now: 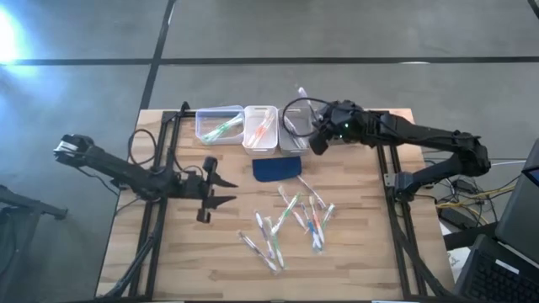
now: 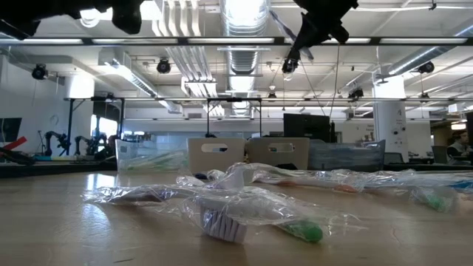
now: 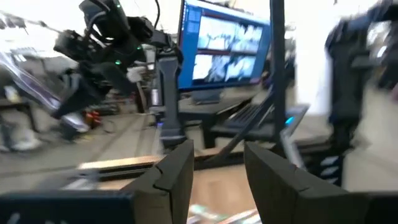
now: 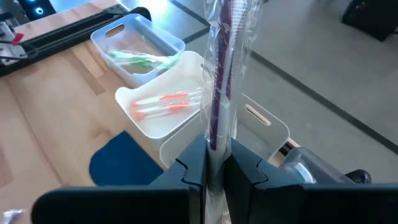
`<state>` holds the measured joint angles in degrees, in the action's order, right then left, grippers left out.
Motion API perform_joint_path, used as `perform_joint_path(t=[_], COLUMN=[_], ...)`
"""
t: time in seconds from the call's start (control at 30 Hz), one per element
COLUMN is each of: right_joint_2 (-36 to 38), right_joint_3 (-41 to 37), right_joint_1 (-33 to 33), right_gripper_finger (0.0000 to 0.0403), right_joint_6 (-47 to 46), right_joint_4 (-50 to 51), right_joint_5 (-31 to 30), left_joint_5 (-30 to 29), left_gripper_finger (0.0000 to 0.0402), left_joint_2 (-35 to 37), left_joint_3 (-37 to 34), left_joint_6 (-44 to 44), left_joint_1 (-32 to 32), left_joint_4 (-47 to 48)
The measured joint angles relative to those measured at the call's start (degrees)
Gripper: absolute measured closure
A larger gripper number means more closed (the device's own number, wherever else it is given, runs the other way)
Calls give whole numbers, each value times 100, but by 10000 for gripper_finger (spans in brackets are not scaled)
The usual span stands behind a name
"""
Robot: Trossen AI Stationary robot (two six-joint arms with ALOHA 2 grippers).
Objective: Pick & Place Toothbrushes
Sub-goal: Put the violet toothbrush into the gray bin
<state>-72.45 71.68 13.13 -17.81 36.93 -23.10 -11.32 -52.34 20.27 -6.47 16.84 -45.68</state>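
High view is showing green toothbrushes [image 1: 221,128] and orange ones [image 1: 261,128] already lying binned, while about a dozen wrapped toothbrushes [image 1: 290,220] are waiting on the table [image 1: 185,252]. Right gripper [image 1: 318,139] is clamping a purple wrapped toothbrush [image 4: 219,93] above the third bin [image 1: 292,139]; left gripper [image 1: 221,189] is hovering with fingers apart.

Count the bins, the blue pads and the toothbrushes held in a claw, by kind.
Bins: 4
Blue pad: 1
Toothbrush held in the right claw: 1
Total: 6
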Motion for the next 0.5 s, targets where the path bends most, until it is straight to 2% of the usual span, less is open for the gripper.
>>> perform_joint_path(t=[0.13, 0.37, 0.5], right_joint_2=[-67, -555, -907], right_joint_3=[0, 92, 226], right_joint_1=[237, 545, 790], right_gripper_finger=[378, 378, 378], right_joint_6=[8, 291, 287], right_joint_4=[-159, -239, -183], right_joint_5=[237, 264, 263], left_joint_5=[-3, -230, -240], left_gripper_finger=[255, 255, 255], left_joint_2=[51, 49, 49], left_joint_3=[48, 22, 20], left_joint_6=[322, -474, -511], left_joint_1=[0, 0, 0], left_joint_4=[-23, 1, 13])
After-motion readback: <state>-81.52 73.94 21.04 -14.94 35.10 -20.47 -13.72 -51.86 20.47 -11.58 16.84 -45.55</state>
